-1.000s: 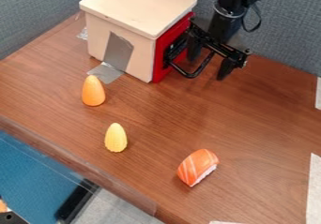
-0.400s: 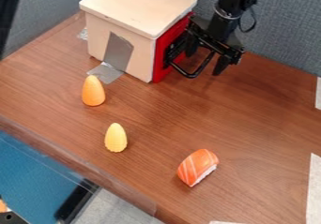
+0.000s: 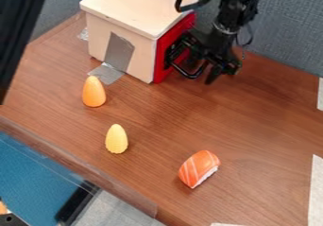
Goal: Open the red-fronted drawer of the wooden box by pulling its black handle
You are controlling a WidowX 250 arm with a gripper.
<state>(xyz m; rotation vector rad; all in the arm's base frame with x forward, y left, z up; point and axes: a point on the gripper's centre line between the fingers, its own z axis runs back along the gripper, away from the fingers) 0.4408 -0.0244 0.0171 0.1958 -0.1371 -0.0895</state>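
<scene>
Hand (image 3: 212, 69) has been moved closer to the black handle (image 3: 191, 75), so contact seems easier, but hand's opening cannot be told.

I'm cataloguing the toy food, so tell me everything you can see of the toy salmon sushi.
The orange, white-striped toy salmon sushi has a rounded orange top and a white, rice-like base showing along its lower right side. It looks like moulded plastic, and whole. It rests slantwise on the brown wood-grain table, right of the pale yellow toy corn. Only the table visibly touches it.
</scene>
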